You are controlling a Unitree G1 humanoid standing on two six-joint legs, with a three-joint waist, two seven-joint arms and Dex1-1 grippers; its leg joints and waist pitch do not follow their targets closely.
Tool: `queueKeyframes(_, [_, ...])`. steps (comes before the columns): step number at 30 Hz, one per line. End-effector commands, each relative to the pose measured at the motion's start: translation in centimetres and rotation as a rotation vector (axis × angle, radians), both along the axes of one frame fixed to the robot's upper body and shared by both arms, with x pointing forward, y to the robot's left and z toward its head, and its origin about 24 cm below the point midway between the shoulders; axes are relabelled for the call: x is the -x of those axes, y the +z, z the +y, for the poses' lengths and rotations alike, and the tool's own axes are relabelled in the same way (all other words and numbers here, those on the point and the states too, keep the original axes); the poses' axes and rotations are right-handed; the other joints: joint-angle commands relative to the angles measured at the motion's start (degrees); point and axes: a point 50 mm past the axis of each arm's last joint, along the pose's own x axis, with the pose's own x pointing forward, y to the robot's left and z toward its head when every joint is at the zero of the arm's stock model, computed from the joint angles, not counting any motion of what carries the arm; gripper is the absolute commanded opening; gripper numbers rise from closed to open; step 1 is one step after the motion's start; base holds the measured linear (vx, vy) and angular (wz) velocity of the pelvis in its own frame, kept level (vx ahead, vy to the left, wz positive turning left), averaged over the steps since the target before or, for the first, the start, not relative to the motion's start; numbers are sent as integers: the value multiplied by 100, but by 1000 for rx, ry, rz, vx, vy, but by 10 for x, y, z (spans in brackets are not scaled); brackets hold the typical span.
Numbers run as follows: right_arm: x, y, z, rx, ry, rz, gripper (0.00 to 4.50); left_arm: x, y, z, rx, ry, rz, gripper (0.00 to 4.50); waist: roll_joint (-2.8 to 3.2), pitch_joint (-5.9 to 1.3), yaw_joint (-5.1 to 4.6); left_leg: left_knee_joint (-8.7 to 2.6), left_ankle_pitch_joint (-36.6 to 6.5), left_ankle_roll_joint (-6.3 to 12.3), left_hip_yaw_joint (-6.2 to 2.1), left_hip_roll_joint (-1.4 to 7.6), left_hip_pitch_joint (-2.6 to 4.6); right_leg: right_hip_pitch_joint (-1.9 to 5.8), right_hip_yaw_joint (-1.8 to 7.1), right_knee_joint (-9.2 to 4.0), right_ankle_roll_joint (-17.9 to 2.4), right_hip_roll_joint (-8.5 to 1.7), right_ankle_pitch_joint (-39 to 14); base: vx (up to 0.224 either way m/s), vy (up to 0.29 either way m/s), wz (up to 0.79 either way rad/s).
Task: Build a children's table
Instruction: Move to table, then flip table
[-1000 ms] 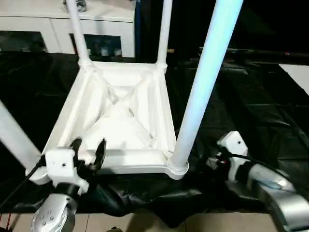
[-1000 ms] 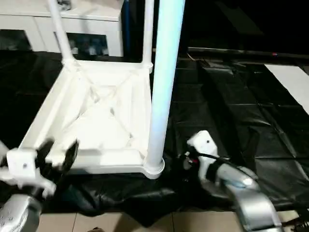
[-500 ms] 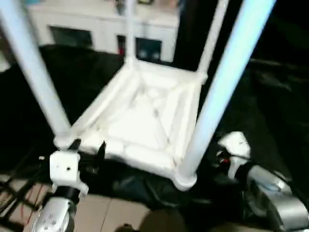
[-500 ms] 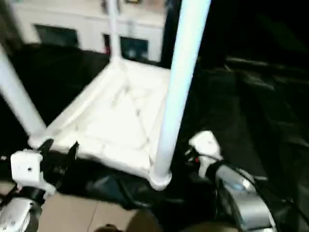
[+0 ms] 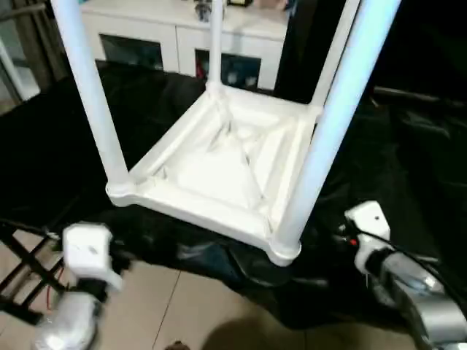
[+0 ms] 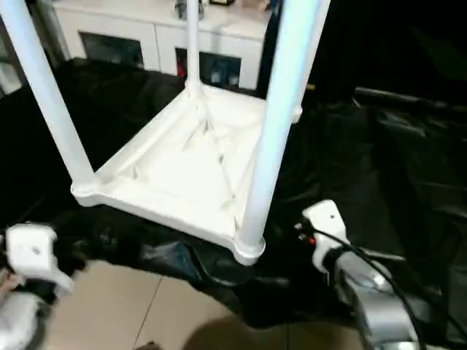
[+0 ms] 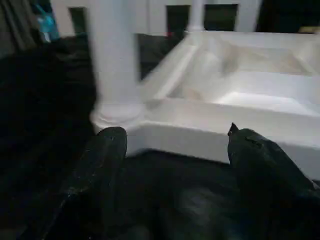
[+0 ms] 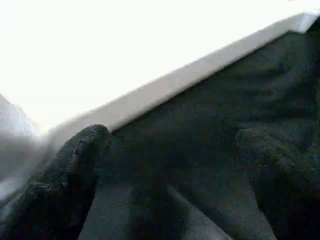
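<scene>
The children's table lies upside down on a black sheet. Its white ribbed tabletop [image 5: 219,175] faces up and four white legs stand in the corner sockets, the nearest leg [image 5: 328,124] at the front right. My left gripper [image 7: 172,145] is open and holds nothing; it sits a short way off the tabletop's near-left corner, where another leg [image 7: 112,65] rises. Its white wrist block [image 5: 87,251] hangs low over the floor. My right gripper [image 8: 170,150] is also open and empty, close to the tabletop's white edge [image 8: 165,85] by the front-right corner.
A white cabinet [image 5: 175,36] with glass doors stands behind the table. The crumpled black sheet [image 5: 408,160] covers the work surface and hangs over its front edge. Tiled floor [image 5: 182,306] shows below, with a black folding frame [image 5: 22,262] at the left.
The head camera has swung, so the whole scene sits differently. My left gripper has drawn back from the tabletop's near edge and now hangs at about the same height, apart from it. Both grippers stay open.
</scene>
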Motion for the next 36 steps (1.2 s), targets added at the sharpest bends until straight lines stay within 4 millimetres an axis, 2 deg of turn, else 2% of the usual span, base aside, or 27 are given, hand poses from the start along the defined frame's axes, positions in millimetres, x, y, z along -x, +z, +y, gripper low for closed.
queueKeyframes(1, [-3,5,1,-10,-38,-28,450,-10,4,3,12,-8,-20,360,81,-114,-66,-848,-2518,-269,-238,464,83,-3,215,-496,-757,-511,-1699,0,0,0])
queueKeyframes(2, [-3,5,1,-10,-38,-28,450,-10,4,3,12,-8,-20,360,40,-116,-72,-836,-2652,-389,-194,426,114,-44,220,-553,-628,-535,-2235,0,0,0])
queueKeyframes(3, [-6,8,1,-26,-96,-74,450,-18,8,9,53,-6,-45,360,6,-140,-78,-831,-2540,-386,-173,436,107,-31,241,-564,-563,-575,-2330,0,0,0])
queueKeyframes(4, [-8,10,1,-34,-116,-86,450,-20,9,11,76,-10,-54,360,-37,-150,-91,-857,-2196,-341,-145,421,53,-2,238,-546,-553,-585,-2168,0,0,0])
queueKeyframes(5, [-10,11,0,-54,-140,-87,450,-21,9,14,103,-7,-58,360,-28,-199,-85,-844,-1939,-317,-130,416,51,23,234,-514,-573,-585,-1919,0,0,0])
queueKeyframes(6, [-11,11,0,-75,-163,-85,450,-23,10,18,131,-2,-62,380,-22,-220,-97,-828,-1492,-251,-103,428,45,25,240,-478,-659,-569,-1324,0,0,0])
queueKeyframes(7, [-12,12,0,-123,-148,-76,450,-25,9,25,152,12,-56,390,-67,-220,-105,-831,-1391,-123,-68,416,38,36,236,-455,-755,-557,-1054,0,0,0])
queueKeyframes(9, [-13,15,2,-166,-102,-70,450,-30,8,33,159,17,-51,399,-76,-244,-107,-804,-1210,-19,-36,411,40,56,244,-438,-833,-561,-808,0,0,0])
queueKeyframes(10, [-15,16,0,-166,-46,-60,450,-37,8,42,154,25,-41,409,-192,-249,-96,-798,-934,135,-8,421,22,88,238,-434,-860,-564,-569,0,0,0])
queueKeyframes(11, [-15,16,0,-166,-46,-60,450,-37,8,42,154,25,-41,422,-247,-251,-74,-781,-847,221,17,409,35,77,237,-443,-862,-559,-562,0,0,0])
queueKeyframes(12, [-15,16,-1,-166,-30,-53,450,-39,8,45,146,34,-37,430,-174,-284,-32,-756,-558,328,37,414,80,79,249,-415,-925,-587,-305,0,0,0])
queueKeyframes(13, [-15,15,-2,-153,19,-39,450,-44,8,52,151,59,-30,433,-148,-307,-39,-729,-138,402,37,435,81,89,235,-350,-1047,-560,330,0,0,0])
queueKeyframes(14, [-14,15,-4,-141,64,-27,450,-47,10,57,158,74,-34,436,-146,-295,-31,-741,-118,416,42,447,90,77,218,-342,-1100,-536,482,0,0,0])
queueKeyframes(16, [-8,17,-10,-109,172,1,450,-52,15,66,187,104,-57,447,9,-303,-5,-722,-205,359,52,451,122,92,201,-315,-1263,-510,934,0,0,0])
queueKeyframes(17, [-5,19,-13,-110,196,8,450,-52,17,67,206,107,-71,447,-51,-301,-8,-717,-241,370,60,461,117,111,201,-315,-1309,-510,991,0,0,0])
queueKeyframes(18, [-2,23,-16,-119,224,16,450,-53,19,66,224,105,-78,447,39,-297,36,-718,-289,368,56,473,122,124,203,-304,-1419,-541,1051,0,0,0])
queueKeyframes(19, [0,25,-17,-122,235,18,450,-54,20,66,230,101,-81,447,-3,-287,43,-719,-348,409,67,481,114,142,207,-321,-1481,-541,1029,0,0,0])
queueKeyframes(20, [2,28,-18,-127,254,21,450,-55,20,65,233,95,-85,447,-15,-282,57,-718,-369,438,74,481,107,148,210,-321,-1509,-550,988,0,0,0])
queueKeyframes(21, [4,32,-19,-140,283,22,450,-58,20,64,233,91,-90,447,77,-265,75,-737,-508,461,65,489,111,139,207,-345,-1518,-555,771,0,0,0])
queueKeyframes(24, [7,34,-19,-164,310,28,450,-62,19,63,238,84,-89,447,69,-224,83,-775,-951,392,68,507,121,129,222,-414,-1487,-588,-134,0,0,0])
queueKeyframes(25, [10,35,-19,-177,338,43,450,-67,17,62,239,48,-78,447,149,-209,79,-781,-1164,298,68,500,144,102,228,-443,-1457,-583,-511,0,0,0])
queueKeyframes(26, [12,34,-19,-170,368,60,450,-72,14,60,238,-3,-55,447,117,-188,71,-797,-1287,270,79,486,147,93,231,-489,-1392,-568,-761,0,0,0])
queueKeyframes(27, [14,34,-18,-162,387,71,450,-75,13,58,237,-34,-40,447,136,-214,80,-803,-1354,147,66,494,172,93,245,-490,-1272,-576,-966,0,0,0])
queueKeyframes(28, [15,34,-19,-156,403,82,450,-80,11,58,226,-56,-23,447,139,-216,78,-804,-1299,142,62,493,159,94,245,-479,-1259,-573,-926,0,0,0])
queueKeyframes(29, [16,34,-19,-156,407,84,450,-81,10,59,223,-58,-16,447,177,-221,82,-804,-1243,144,56,488,150,94,245,-476,-1256,-579,-876,0,0,0])
queueKeyframes(30, [16,35,-19,-157,416,87,450,-83,9,60,218,-61,-3,447,156,-223,73,-797,-1177,164,67,472,134,97,243,-478,-1236,-568,-829,0,0,0])
queueKeyframes(36, [24,42,-20,-142,497,124,450,-96,-10,80,248,72,113,447,164,-270,88,-759,-791,303,54,484,125,123,223,-424,-1347,-589,-341,0,0,0])
